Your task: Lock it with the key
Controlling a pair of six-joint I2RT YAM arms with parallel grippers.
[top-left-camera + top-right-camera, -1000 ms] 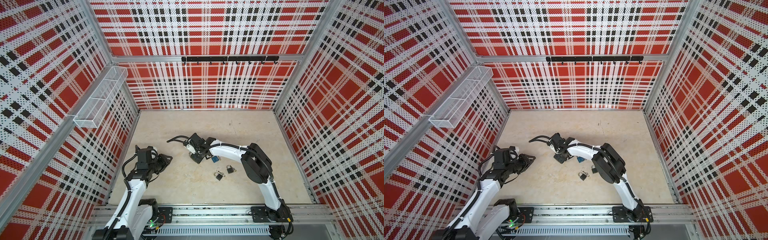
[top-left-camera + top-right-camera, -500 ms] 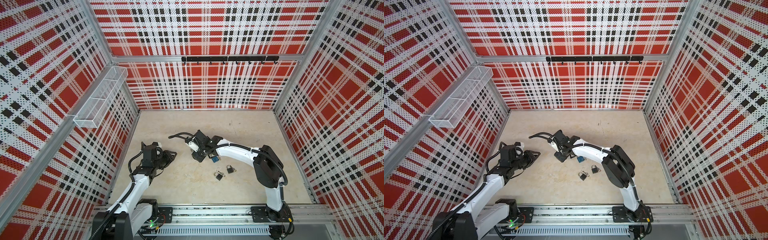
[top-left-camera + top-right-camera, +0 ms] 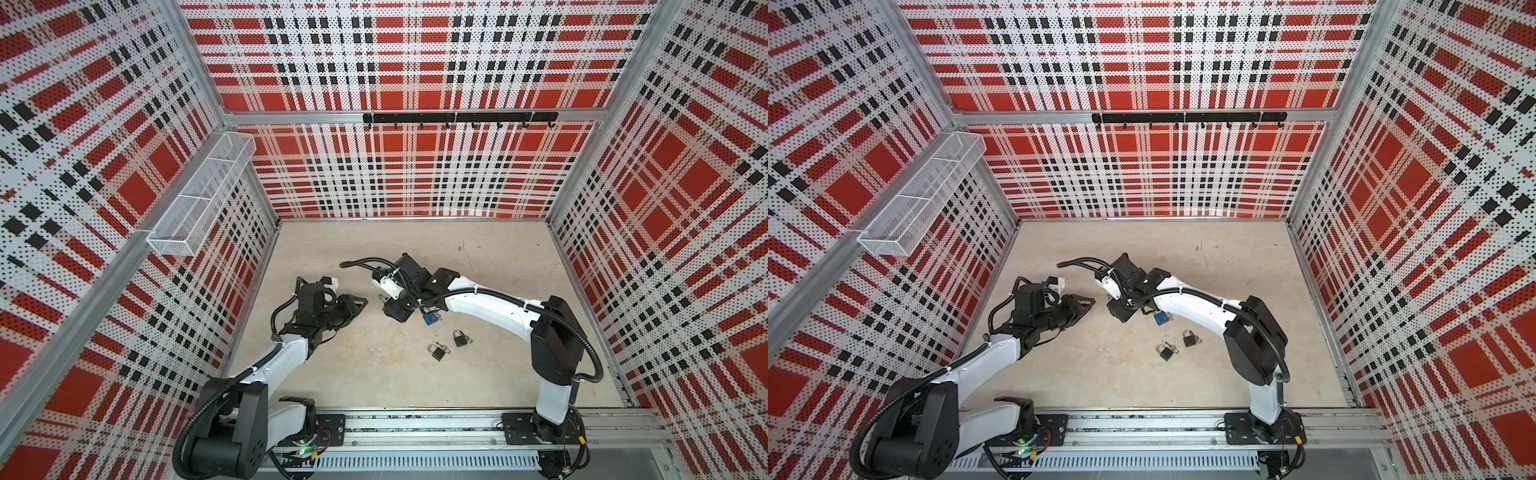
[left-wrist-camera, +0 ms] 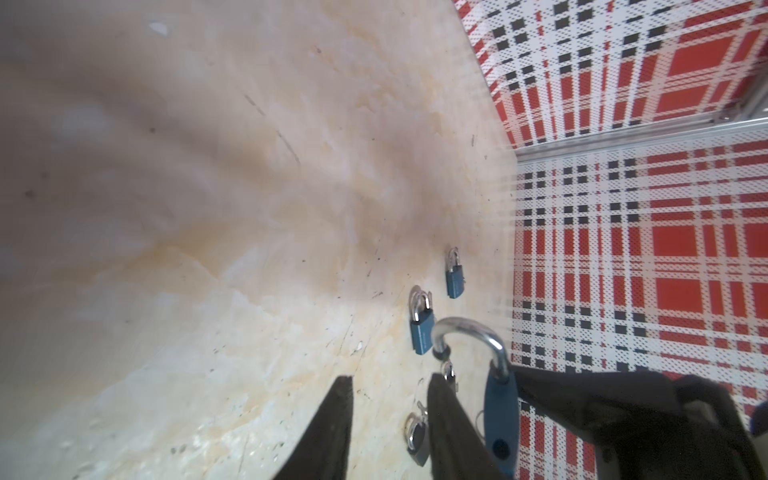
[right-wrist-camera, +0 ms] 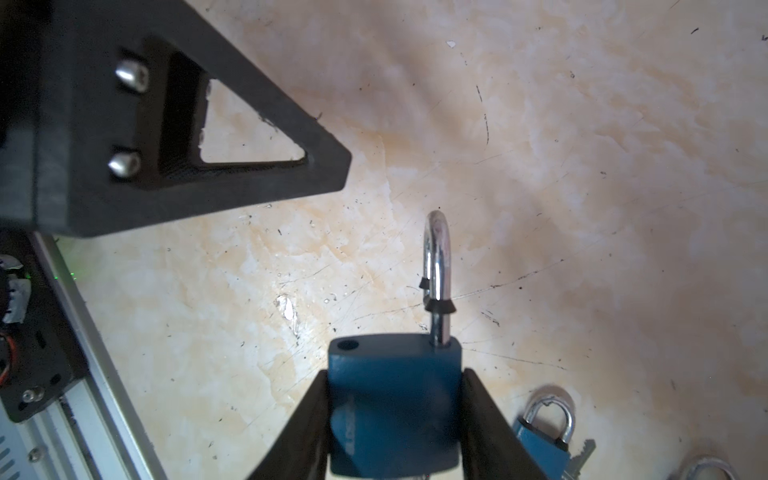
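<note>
My right gripper (image 5: 395, 419) is shut on the body of a blue padlock (image 5: 395, 399). The padlock's silver shackle (image 5: 437, 257) is swung open, clear of the empty hole in the body. In both top views this gripper (image 3: 397, 311) (image 3: 1120, 311) hovers low over the floor and hides most of the padlock. My left gripper (image 4: 390, 432) is open and empty. Its fingertips (image 3: 360, 300) point at the right gripper from a short gap away. The held padlock (image 4: 500, 415) shows beside one left finger. A key (image 5: 584, 451) lies by another blue padlock (image 5: 540, 440) on the floor.
Two dark padlocks (image 3: 437, 351) (image 3: 460, 339) lie on the beige floor in front of the right arm, with a blue one (image 3: 430, 319) under its forearm. A wire basket (image 3: 199, 191) hangs on the left wall and a hook rail (image 3: 459, 117) on the back wall.
My left gripper has travelled right and away from the base, closing in on the right gripper. The right arm's elbow swung right while its gripper kept the padlock.
</note>
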